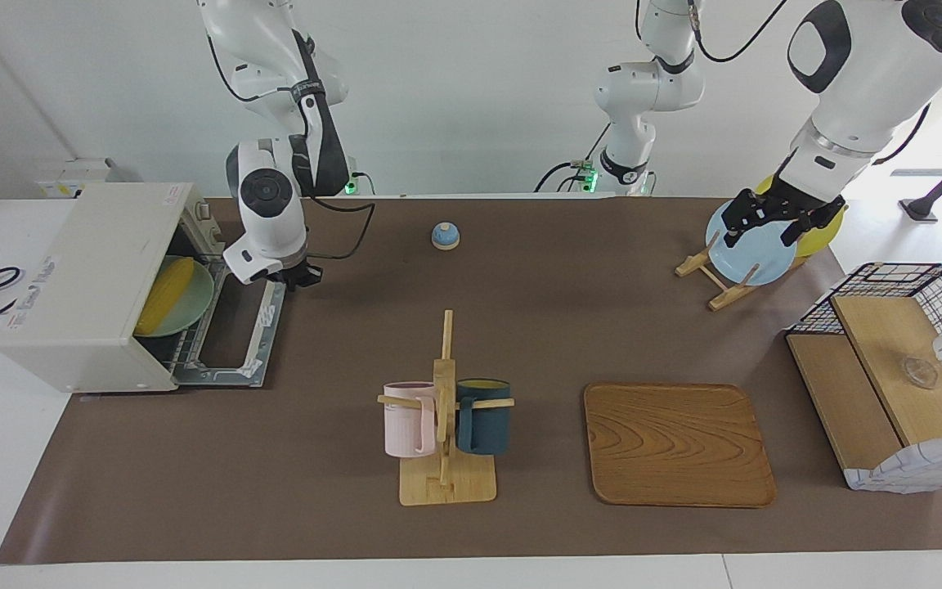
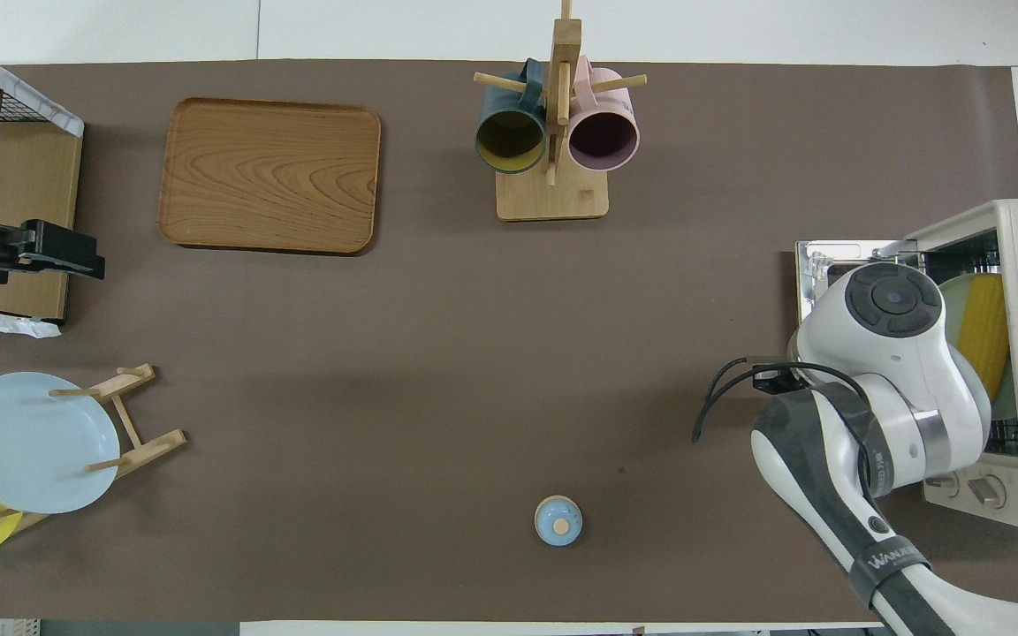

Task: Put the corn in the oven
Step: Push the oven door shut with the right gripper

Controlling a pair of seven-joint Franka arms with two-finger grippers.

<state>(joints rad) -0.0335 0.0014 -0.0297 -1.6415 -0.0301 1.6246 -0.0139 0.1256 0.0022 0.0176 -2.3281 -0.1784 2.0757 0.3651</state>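
Step in hand, judged: corn delivered, arm clearing out; done well, the right gripper (image 1: 298, 280), fingertips together and holding nothing, lifts straight away over the dropped door's edge without clipping the door or the rack, leaving the door free to be shut. Oven (image 1: 87, 286): cream-white box at the right arm's end of the table, door (image 1: 235, 327) lying open. Green plate (image 1: 185, 298): on the wire rack inside the oven. Corn (image 1: 167, 293): yellow cob lying on that plate, within the oven mouth. Left gripper (image 1: 769, 222): fingers apart, waiting high up by the wooden shelf box, near the blue plate (image 1: 745, 258) in its wooden stand. Surface: brown mat (image 1: 536, 327) over a white table, against a plain white wall. Also present: wooden tray (image 1: 678, 443), mug rack (image 1: 445, 425) with pink and dark-blue mugs, small blue bell (image 1: 445, 236).
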